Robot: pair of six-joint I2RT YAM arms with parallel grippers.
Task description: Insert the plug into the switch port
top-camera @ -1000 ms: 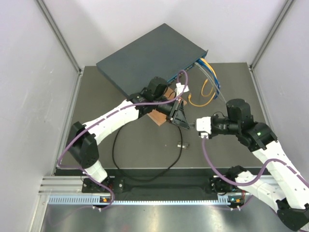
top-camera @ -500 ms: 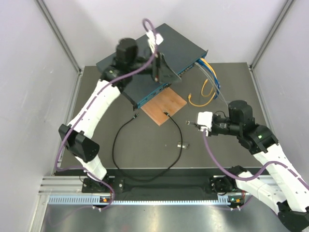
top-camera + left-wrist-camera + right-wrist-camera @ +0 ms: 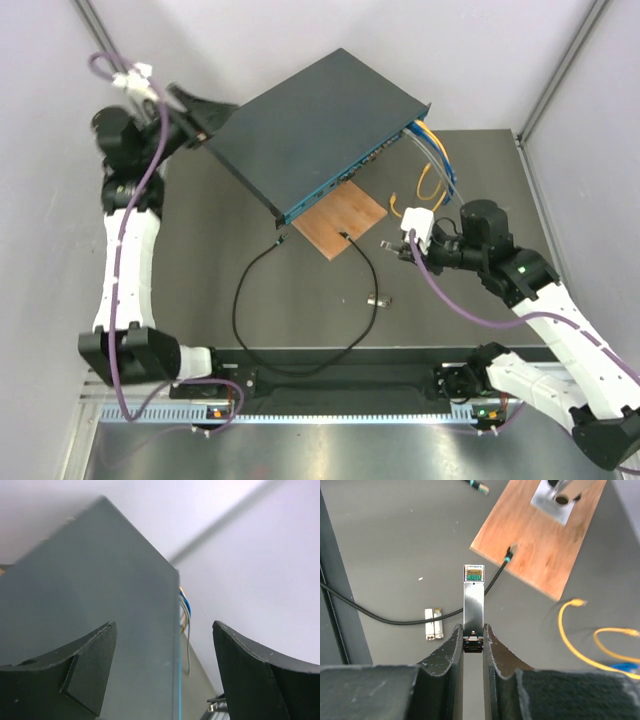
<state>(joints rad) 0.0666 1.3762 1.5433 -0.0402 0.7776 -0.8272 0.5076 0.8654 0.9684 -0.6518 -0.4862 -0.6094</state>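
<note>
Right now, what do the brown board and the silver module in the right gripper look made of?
Brown board: probably wood, matte, with faint grain. Silver module in the right gripper: seemingly metal, with a bright, smooth sheen.

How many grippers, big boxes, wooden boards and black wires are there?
Grippers: 2 (left gripper, right gripper holding a silver stick)
Big box: 1
Wooden board: 1
Black wire: 1
Total: 5

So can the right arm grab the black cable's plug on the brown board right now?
Probably not yet. The right gripper has its jaws shut on a silver module, so it has no free grip, though the plug lies unobstructed ahead on the brown board.
</note>
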